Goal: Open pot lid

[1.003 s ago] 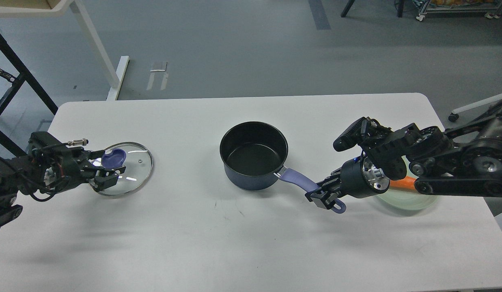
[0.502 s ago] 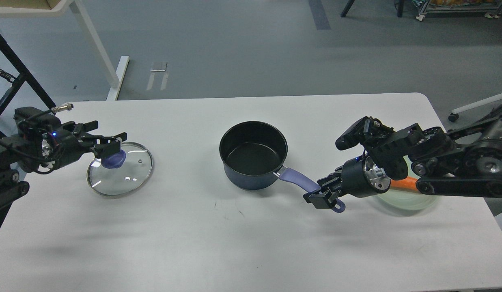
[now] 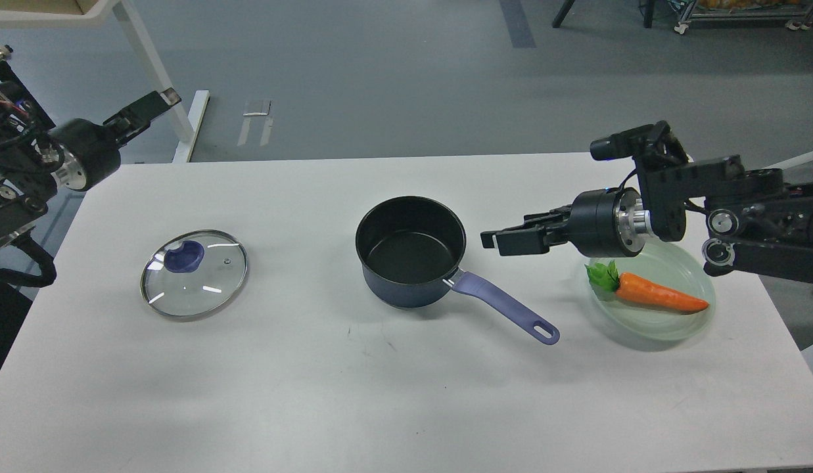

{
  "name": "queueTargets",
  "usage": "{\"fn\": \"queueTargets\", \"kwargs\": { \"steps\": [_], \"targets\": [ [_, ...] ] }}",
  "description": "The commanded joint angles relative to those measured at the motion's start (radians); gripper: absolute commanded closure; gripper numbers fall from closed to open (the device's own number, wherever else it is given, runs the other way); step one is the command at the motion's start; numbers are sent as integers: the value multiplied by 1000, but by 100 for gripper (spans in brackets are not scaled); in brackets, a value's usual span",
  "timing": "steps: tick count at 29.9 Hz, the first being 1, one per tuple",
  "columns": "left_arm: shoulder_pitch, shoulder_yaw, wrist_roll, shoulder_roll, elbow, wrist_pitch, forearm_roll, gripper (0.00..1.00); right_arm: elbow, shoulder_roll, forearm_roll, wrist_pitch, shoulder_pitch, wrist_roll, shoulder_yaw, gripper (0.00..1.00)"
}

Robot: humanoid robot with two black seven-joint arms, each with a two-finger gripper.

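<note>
The dark blue pot [image 3: 406,292] stands uncovered at the middle of the white table, its purple handle [image 3: 505,309] pointing to the front right. The glass lid [image 3: 202,286] with a purple knob [image 3: 185,256] lies flat on the table to the left, apart from the pot. My left gripper [image 3: 153,105] is raised above the table's far left corner, well away from the lid; its fingers cannot be told apart. My right gripper [image 3: 505,238] hovers right of the pot, above the handle, open and empty.
A pale green plate [image 3: 692,318] with a toy carrot [image 3: 656,295] sits at the right, under my right arm. A white desk leg [image 3: 150,66] and a black frame [image 3: 12,85] stand on the floor beyond the table's left end.
My left gripper has let go of the lid knob and risen up and back to the far left. My right gripper has released the pot handle and lifted, uncovering the carrot.
</note>
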Motion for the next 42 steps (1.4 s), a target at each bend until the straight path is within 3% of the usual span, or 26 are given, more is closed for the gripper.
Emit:
{"fn": "queueTargets", "kwargs": {
  "steps": [1,9,13,20,28,35,42],
  "targets": [
    [0,-9,0,-59,2,-27,-189,1,-28,-52,45,0,-159,38,246,1],
    [60,-116,0,-172,71,-118,-470,1,-85,-32,241,-2,-476,52,637,1],
    [91,-217,0,-261,129,-158,-533,1,-157,24,410,-2,-548,52,697,1],
    [138,-355,0,-306,131,-168,-569,1,-235,55,608,-5,-582,55,722,1],
    [146,-374,0,-337,131,-185,-606,1,-437,173,946,0,-593,61,863,0],
    [147,-377,0,-354,134,-196,-721,1,-519,294,961,11,-657,175,1006,0],
    [167,-449,0,-361,134,-251,-770,1,-580,366,1047,14,-714,178,1101,0]
  ]
}}
